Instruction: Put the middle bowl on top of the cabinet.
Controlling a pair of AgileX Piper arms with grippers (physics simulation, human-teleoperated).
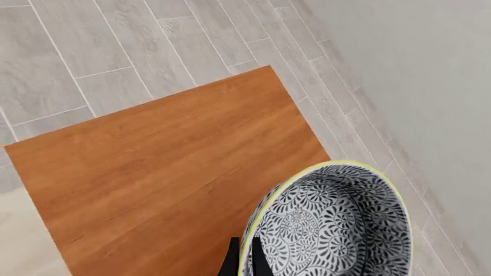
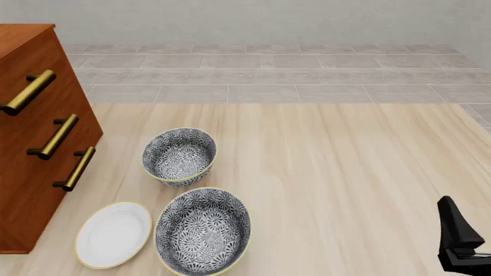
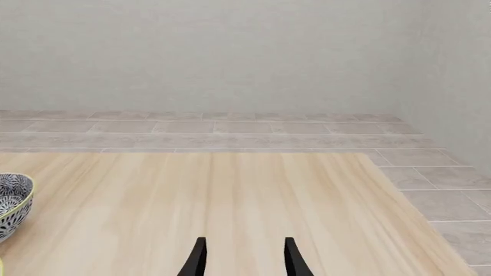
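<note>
While poised above one corner of the cabinet (image 1: 153,172), holds the middle bowl (image 1: 330,224) by its rim, left pincer (image 1: 245,261) clamped on it. Seemingly overhangs the top's edge, above tiled floor (image 1: 115,46). Calls for moving inward over broad bare wood before lowering. Leaves the right pincer (image 3: 244,259) parted, empty, well apart over the desk (image 3: 230,190).

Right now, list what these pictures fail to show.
- Left wrist view: the edge cuts the middle bowl; whether it touches the cabinet is unclear.
- Front view: that bowl lies outside the frame; the edge cuts the cabinet's top.
- Right wrist view: the edge cuts a patterned bowl; which one is unclear.
</note>
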